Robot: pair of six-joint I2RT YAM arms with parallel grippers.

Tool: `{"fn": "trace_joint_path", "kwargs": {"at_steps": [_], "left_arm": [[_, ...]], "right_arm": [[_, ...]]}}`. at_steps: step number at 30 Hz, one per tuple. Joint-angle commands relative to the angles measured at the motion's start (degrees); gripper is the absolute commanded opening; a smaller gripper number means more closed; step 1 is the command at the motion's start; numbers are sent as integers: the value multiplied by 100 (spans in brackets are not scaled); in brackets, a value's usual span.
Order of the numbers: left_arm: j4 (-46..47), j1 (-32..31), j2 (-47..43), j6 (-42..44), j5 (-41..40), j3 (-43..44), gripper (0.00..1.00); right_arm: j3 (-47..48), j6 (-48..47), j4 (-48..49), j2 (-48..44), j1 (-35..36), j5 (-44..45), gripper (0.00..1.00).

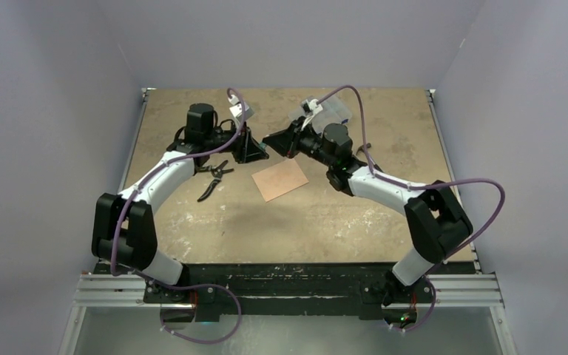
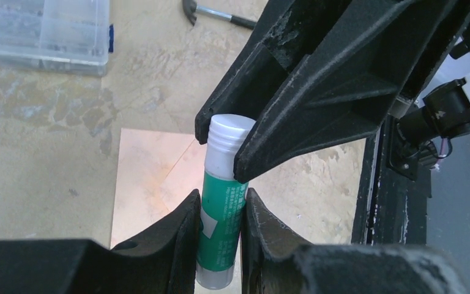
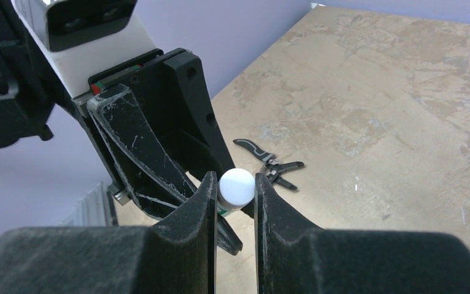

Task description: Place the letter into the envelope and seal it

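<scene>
The left gripper [image 2: 221,196] is clamped around the green body of a glue stick [image 2: 219,229], one finger against each side of the label. The right gripper [image 3: 235,179] meets it head-on, its two fingers pinched onto the stick's white cap [image 3: 237,187]. The two arms are nose to nose in the air, with the stick bridging them above the table [image 1: 384,214], somewhere between its centre and its far edge. From overhead the black fingers cover nearly all of the stick and only a sliver of green shows between them. Below them, a little toward the near edge, the envelope [image 1: 281,180] lies flat at about the middle of the table, turned slightly askew. It is one salmon-tan rectangle with a thin diagonal line across its face. I cannot tell from here whether anything is inside it, and the right gripper's fingers hide its far part in the left wrist view. A pair of black-handled pliers [image 1: 214,177] rests on the table to the left of the envelope, toward the left edge, well clear of the paper. At the far edge, right of centre, sits a clear plastic compartment box [image 2: 43,30]. Close by it lies a tool with a metal shaft and a dark curved head [image 2: 220,15], only partly in view.
</scene>
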Motion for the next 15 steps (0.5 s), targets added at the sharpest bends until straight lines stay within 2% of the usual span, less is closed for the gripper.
{"fn": "trace_joint_path", "kwargs": {"at_steps": [1,3,5,8,10,12,15], "left_arm": [[2249,240,-533,131,35,1143,0],[1978,238,-596,95,302,876,0],[1905,239,-701,-6,452,504,0],[1770,235,-798,-65,468,95,0],[1724,239,-788,-144,456,-53,0],[1599,239,-754,-169,462,-96,0],[1604,231,-733,-252,452,-159,0]], "right_arm": [[-65,158,-3272,-100,-2,-1922,0],[481,181,-3396,-322,-390,-1529,1],[1018,217,-3429,-381,-675,-1280,15],[1530,451,-3247,-400,-977,-1088,55],[1595,746,-2835,-494,-1118,-1087,72],[1517,1061,-2303,-639,-1216,-1163,78],[1358,1242,-2161,-909,-1272,-903,80]]}}
